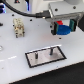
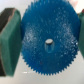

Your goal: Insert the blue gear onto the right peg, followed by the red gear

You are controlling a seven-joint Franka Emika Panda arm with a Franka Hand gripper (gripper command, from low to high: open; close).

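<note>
Tool (image 1: 64, 28) is clamped on the blue gear (image 2: 48, 41) — held above the bench (image 1: 15, 57), apart from the right peg (image 1: 51, 51).

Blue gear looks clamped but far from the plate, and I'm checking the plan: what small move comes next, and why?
Probably carry the blue gear toward the right peg. The gripper holds it in the air, well off the plate, so it isn't lined up yet.

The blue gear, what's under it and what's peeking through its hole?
In the wrist view, the blue gear sits clamped in the claw. Its centre hole shows only a pale blur. The gear hides whatever lies beneath. In the exterior view it hangs above the white table, away from the plate.
</note>
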